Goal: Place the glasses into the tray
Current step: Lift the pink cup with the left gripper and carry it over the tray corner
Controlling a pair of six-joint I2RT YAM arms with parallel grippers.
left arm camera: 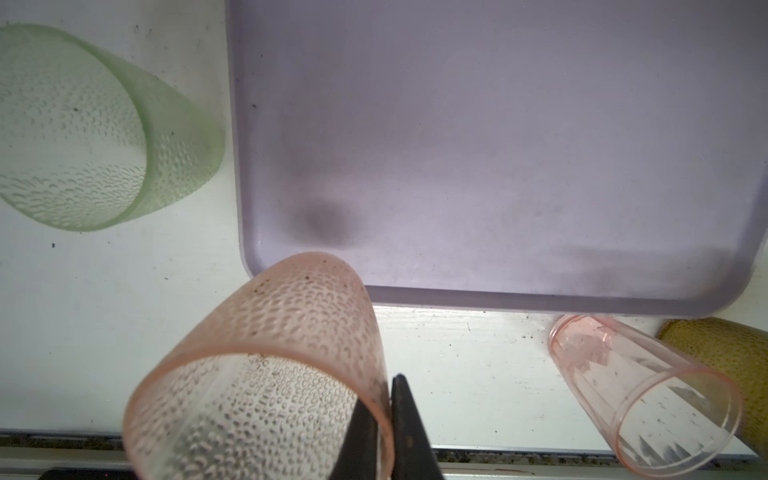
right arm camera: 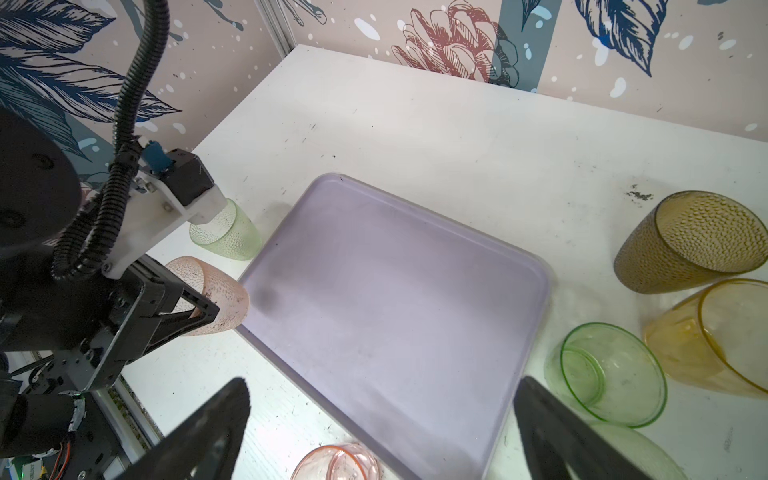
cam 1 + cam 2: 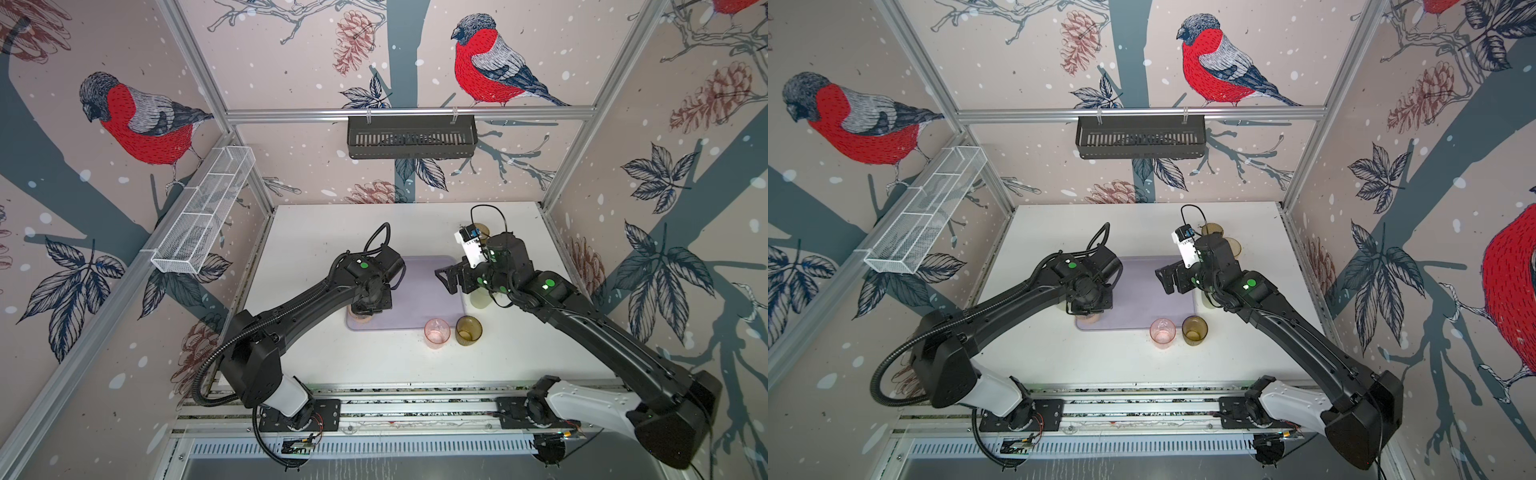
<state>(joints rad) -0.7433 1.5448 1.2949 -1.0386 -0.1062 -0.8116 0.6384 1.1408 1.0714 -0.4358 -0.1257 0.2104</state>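
Right now your left pincer [image 1: 380,392] is pinched shut on the rim of the dimpled pink glass [image 1: 266,353], with one finger inside the mouth and one outside. In the left wrist view, the base of that glass overlaps the lower-left corner of the tray [image 1: 498,145]. You cannot tell whether the base touches the tray.

Your right pincer [image 2: 382,432] is spread wide with nothing between its fingers. It hangs above the right part of the tray in both top views.

A frosted green glass [image 1: 83,133] stands on the surface [image 1: 124,291] at the upper left of the left wrist frame, just beside the tray's left edge.

In both top views a smooth pink glass [image 3: 437,332] and an olive glass [image 3: 468,330] stand upright just beside each other on the surface, below the tray's lower-right corner.

At the right of the right wrist frame three more glasses cluster on the surface off the tray's edge: a brown glass [image 2: 685,245], an amber glass [image 2: 715,340] and a clear green glass [image 2: 611,374]. A pale green glass [image 2: 652,453] shows at the bottom edge, partly hidden behind a finger.
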